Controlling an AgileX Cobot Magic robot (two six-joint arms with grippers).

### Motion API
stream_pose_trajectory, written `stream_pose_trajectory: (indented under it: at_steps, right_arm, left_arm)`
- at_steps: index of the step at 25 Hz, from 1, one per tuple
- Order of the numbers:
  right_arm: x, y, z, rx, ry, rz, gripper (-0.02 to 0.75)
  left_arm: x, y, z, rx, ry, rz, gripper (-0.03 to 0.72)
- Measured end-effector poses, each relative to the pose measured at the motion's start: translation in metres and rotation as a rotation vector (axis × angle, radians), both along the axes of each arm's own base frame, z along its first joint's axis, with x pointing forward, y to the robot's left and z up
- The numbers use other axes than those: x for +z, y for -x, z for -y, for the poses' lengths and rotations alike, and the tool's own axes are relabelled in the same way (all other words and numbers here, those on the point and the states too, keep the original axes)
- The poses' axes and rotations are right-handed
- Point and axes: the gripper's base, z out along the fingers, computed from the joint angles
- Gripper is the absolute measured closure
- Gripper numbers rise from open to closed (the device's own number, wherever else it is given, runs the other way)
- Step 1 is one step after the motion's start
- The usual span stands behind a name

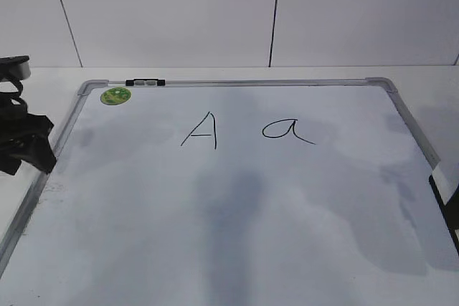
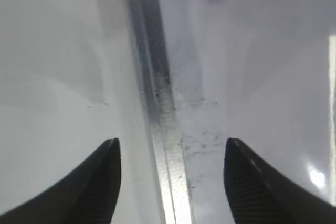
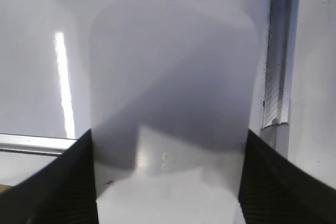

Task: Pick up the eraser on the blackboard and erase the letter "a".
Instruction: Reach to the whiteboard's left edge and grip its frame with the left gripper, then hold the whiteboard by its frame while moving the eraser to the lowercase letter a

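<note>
- From the exterior view we are seeing the whole large white dry-erase blackboard with its grey metal frame [image 1: 237, 82], the angular black capital "A" [image 1: 200, 130] and, just right of it, the small cursive black letter "a" [image 1: 286, 130], both intact.
- Only this view is showing us the small round green magnet [image 1: 115, 95] near the board's far left corner and the black-and-white clip [image 1: 145, 82] on the top rail.
- Here the white rounded plastic eraser [image 1: 445, 179] is showing only as a sliver at the right edge, by the board's right rail.
- The right wrist view is giving us what the exterior view cuts off: the eraser [image 3: 170, 103] is filling the frame, and the right gripper [image 3: 168, 182] is clamped on its two sides, dark fingers [image 3: 68, 182] pressing against it.
- The left wrist view is showing the left gripper [image 2: 172, 182] with its jaws wide apart, holding nothing, straddling the board's left frame rail [image 2: 157, 108].
</note>
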Motion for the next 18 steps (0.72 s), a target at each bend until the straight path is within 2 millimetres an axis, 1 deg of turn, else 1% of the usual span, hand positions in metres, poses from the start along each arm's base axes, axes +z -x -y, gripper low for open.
stream_pose_trajectory:
  at_steps: [3,7,11,14,18]
  right_arm:
    - [0.0,0.0,0.0,0.0,0.0,0.002,0.178]
    - [0.0,-0.001,0.0,-0.002,0.001,0.011,0.178]
    - [0.0,-0.002,0.0,-0.005,-0.001,0.019,0.178]
    - [0.0,-0.002,0.0,-0.006,-0.001,0.023,0.178]
    - [0.0,-0.002,0.0,-0.006,-0.001,0.023,0.178]
  left_arm:
    - [-0.004,-0.002,-0.01,0.031,0.002,-0.013,0.25]
    - [-0.008,-0.003,-0.012,0.041,0.003,-0.024,0.316]
    - [-0.011,-0.003,-0.012,0.043,0.004,-0.033,0.332]
    - [-0.019,-0.004,-0.012,0.043,0.004,-0.057,0.335]
    - [-0.027,-0.005,-0.012,0.043,0.003,-0.081,0.367]
